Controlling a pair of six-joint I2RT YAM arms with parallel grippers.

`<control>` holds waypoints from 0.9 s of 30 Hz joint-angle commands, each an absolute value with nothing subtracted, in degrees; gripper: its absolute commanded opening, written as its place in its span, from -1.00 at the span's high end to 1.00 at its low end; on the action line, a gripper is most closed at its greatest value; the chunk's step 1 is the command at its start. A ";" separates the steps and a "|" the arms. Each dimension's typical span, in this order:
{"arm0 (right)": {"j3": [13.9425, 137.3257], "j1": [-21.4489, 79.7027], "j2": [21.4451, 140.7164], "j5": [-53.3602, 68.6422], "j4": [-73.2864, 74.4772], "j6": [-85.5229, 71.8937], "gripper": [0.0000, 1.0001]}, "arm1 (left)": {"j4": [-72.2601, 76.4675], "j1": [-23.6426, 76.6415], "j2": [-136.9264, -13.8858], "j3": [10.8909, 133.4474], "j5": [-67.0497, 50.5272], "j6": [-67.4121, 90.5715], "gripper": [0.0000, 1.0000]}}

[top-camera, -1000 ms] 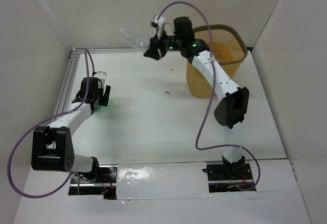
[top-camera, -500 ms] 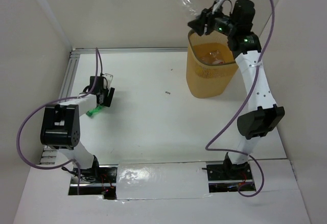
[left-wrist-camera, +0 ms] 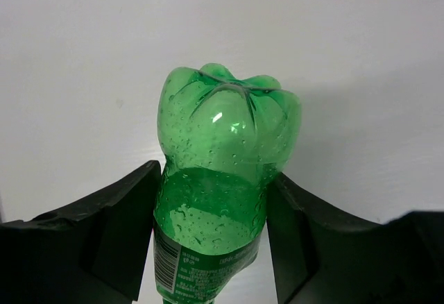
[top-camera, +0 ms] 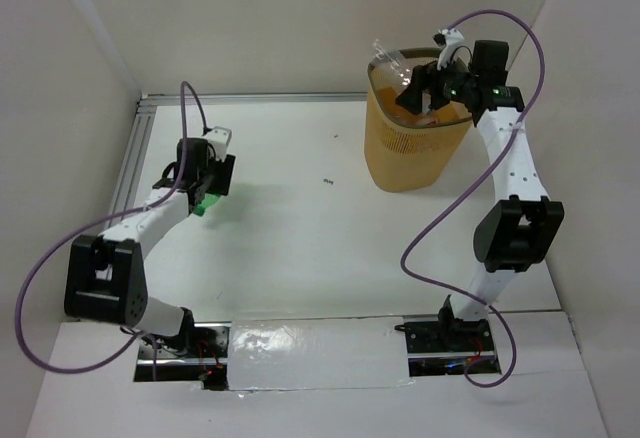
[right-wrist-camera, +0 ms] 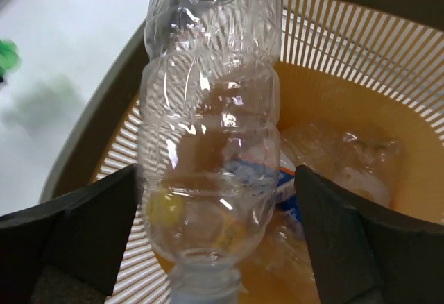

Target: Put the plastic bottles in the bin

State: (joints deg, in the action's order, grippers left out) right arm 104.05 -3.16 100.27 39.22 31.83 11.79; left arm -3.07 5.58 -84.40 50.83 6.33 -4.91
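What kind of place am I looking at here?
Likely a robot test bench: a white table boxed in by plain boards, two robot arms bolted to its near edge, and a mesh bin and a green bottle as props.

Setting: robotics lab test cell.
Evidence: white table (top-camera: 300, 248) boxed on three sides by plain white panel walls (top-camera: 250, 18); aluminium rail (top-camera: 250, 98) along far edge; two robot arms (top-camera: 510, 173) bolted at near edge; loose purple cables (top-camera: 406, 258) looping from arms.

White table (top-camera: 300, 248), yellow-orange mesh bin (top-camera: 400, 163) at its far right, small dark speck (top-camera: 327, 181) mid-table.
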 commanded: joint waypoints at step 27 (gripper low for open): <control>69.00 -17.23 49.58 57.58 42.87 45.43 1.00 | 43.33 44.12 -111.76 108.35 -4.32 22.49 0.00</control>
State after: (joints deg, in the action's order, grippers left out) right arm 71.44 -16.93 53.52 58.48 36.32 38.72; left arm 31.09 43.29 -107.55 102.35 -8.95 18.50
